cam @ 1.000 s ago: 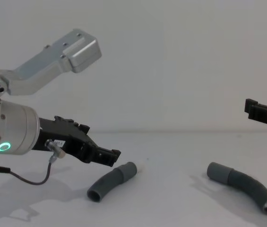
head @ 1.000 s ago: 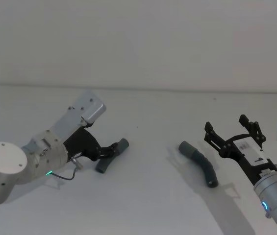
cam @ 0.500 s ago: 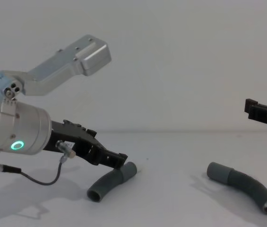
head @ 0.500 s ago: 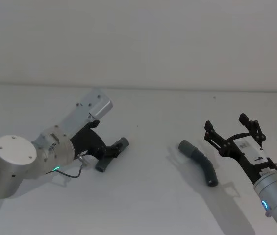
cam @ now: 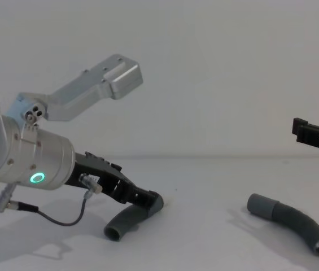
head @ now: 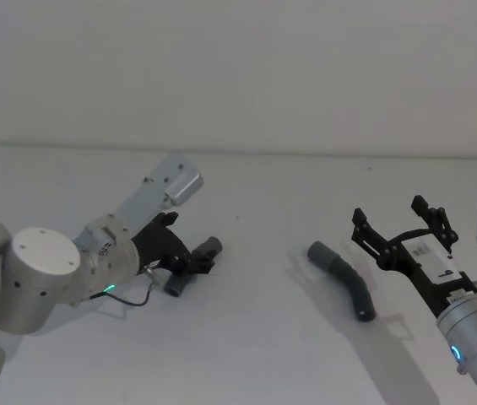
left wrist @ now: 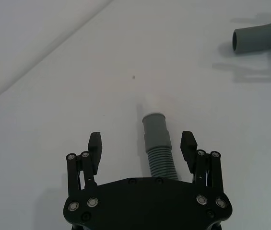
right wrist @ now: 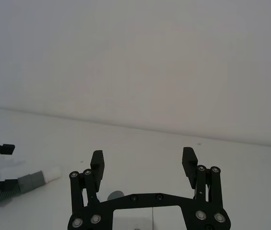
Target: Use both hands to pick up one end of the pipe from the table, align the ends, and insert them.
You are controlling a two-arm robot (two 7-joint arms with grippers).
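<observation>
Two curved dark grey pieces of the pipe lie on the white table. My left gripper is open and low over the left piece, its fingers standing either side of the ribbed tube just behind the collar end. From the chest that gripper covers the collar of the left piece. The right piece lies alone. My right gripper hangs open above and to the right of it, holding nothing.
The left arm's silver link juts up over the left piece. A thin grey cable hangs from the left wrist near the table. Bare table lies between the two pieces, and a plain wall stands behind.
My left gripper has moved right and down, from beside the left piece to astride it near its collar. The right gripper and the right piece have stayed put.
</observation>
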